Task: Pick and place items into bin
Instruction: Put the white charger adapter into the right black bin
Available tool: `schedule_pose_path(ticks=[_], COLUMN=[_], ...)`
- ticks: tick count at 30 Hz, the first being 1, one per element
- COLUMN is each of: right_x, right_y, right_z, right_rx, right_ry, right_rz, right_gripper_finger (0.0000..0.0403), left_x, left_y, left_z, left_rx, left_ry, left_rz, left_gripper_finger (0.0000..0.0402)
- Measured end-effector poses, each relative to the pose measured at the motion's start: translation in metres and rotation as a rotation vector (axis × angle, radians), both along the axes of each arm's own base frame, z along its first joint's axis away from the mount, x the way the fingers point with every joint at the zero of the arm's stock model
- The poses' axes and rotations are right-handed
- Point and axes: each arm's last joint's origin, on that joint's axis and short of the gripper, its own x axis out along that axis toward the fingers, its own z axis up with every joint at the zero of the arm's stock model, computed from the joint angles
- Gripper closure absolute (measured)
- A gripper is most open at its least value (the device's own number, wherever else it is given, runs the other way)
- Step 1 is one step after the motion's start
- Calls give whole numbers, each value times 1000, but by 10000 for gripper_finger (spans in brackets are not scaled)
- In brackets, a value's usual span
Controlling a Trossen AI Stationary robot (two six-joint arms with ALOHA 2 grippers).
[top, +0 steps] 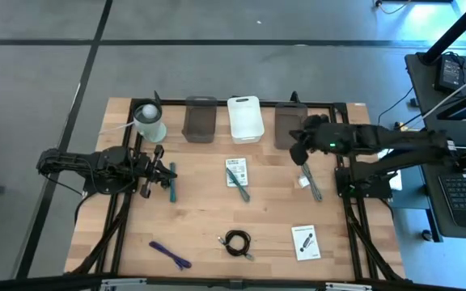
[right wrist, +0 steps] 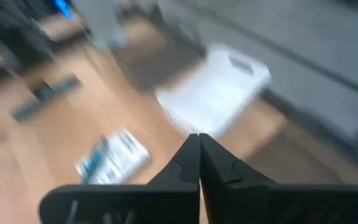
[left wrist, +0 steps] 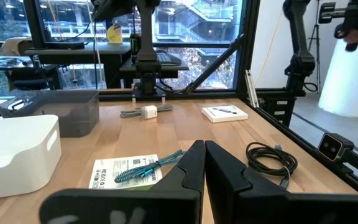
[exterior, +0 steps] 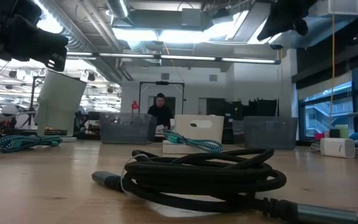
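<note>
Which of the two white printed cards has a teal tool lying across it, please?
The card in the middle of the table, just in front of the white bin; a teal tool crosses it. The other card, at the front right, lies bare.

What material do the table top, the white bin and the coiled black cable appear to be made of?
The table top looks like light wood with a matte finish: grain and plank seams show. The white bin seems to be moulded plastic, smooth and opaque, with rounded corners. The coiled black cable appears to be sheathed in woven fabric or matte rubber; the low view shows a dull, faintly textured surface.
</note>
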Motion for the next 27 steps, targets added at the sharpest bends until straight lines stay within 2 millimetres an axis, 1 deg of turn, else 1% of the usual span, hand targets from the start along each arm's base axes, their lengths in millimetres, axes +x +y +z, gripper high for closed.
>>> schedule_pose_path(ticks=[3, 6, 8, 11, 16, 22, 27], right_x=[10, 13, 13, 12, 8, 1, 0], right_y=[0, 1, 2, 4, 7, 12, 15], right_z=[6, 8, 6, -3, -32, -78, -113], right_rx=[96, 202, 274, 365, 426, 571, 680], right_ry=[133, 250, 310, 375, 461, 572, 566], right_rz=[-96, -227, -300, -354, -408, -449, -432], right_gripper_finger=[402, 400, 395, 381, 351, 305, 261], left_x=[0, 0, 0, 0, 0, 0, 0], left_y=[0, 0, 0, 0, 0, 0, 0], left_z=[0, 0, 0, 0, 0, 0, 0], left_rx=[0, 0, 0, 0, 0, 0, 0], left_ry=[1, 0, 1, 0, 0, 1, 0], left_rz=[0, 0, 0, 0, 0, 0, 0], left_gripper_finger=[395, 395, 395, 395, 395, 395, 395])
